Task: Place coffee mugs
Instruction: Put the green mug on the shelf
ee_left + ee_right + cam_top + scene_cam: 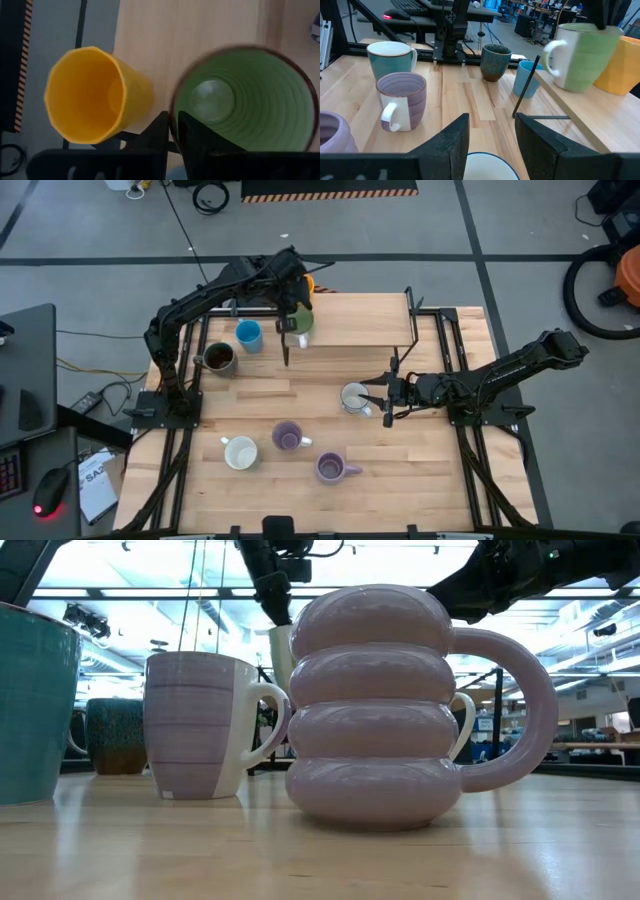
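Mugs sit scattered over the wooden table [430, 480] in our overhead view. At upper centre of that frame we see the left gripper [291, 326] over the green mug [300, 321], which stands on the raised shelf [360, 320] just beside the orange mug [306, 283]; in the wrist picture its fingers [161, 131] pinch the green rim, one inside and one outside (a narrow gap between them). The blue mug [248, 335] and the dark mug [219, 358] stand left of it. Right of centre, the right gripper [385, 398] holds its fingers apart in the air above a white mug [354, 397]. Lower in the frame we find a teal mug with a white inside [240, 452] and two pale purple mugs [288, 436] [331, 468].
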Available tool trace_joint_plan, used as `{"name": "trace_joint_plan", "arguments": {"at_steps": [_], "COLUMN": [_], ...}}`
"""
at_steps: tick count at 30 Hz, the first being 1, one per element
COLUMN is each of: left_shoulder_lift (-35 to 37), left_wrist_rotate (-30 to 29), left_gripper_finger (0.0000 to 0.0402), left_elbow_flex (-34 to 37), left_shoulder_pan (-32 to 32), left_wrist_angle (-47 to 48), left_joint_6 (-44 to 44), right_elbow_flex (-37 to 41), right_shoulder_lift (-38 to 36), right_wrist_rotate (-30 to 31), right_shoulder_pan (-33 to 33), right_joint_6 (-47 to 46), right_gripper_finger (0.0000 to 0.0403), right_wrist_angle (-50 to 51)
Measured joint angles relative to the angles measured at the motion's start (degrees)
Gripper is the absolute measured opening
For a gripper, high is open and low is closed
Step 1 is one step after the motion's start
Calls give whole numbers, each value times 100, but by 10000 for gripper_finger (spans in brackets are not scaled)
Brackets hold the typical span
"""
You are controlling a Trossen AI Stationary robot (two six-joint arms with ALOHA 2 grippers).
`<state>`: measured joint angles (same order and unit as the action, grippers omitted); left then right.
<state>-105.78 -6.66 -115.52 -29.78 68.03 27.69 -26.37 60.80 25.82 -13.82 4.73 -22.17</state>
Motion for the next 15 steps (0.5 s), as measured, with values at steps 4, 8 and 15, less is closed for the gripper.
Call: {"name": "trace_joint_plan", "arguments": {"at_steps": [4,8,15], "left_shoulder_lift": [0,0,2], "left_wrist_rotate": [-87,-176,-254], "left_gripper_finger": [62,72,79], "left_elbow_flex": [0,0,0], "left_shoulder_pan": [0,6,80], "left_wrist_angle": [-104,-142,-441], "left_joint_6": [19,21,12], "right_elbow_flex": [0,2,2], "right_shoulder_lift": [0,0,0], "right_wrist_rotate": [0,0,0], "right_shoulder_pan": [1,1,-1], "right_joint_6": [7,0,-11], "right_gripper_finger": [165,165,165], "right_wrist_angle": [12,56,72]}}
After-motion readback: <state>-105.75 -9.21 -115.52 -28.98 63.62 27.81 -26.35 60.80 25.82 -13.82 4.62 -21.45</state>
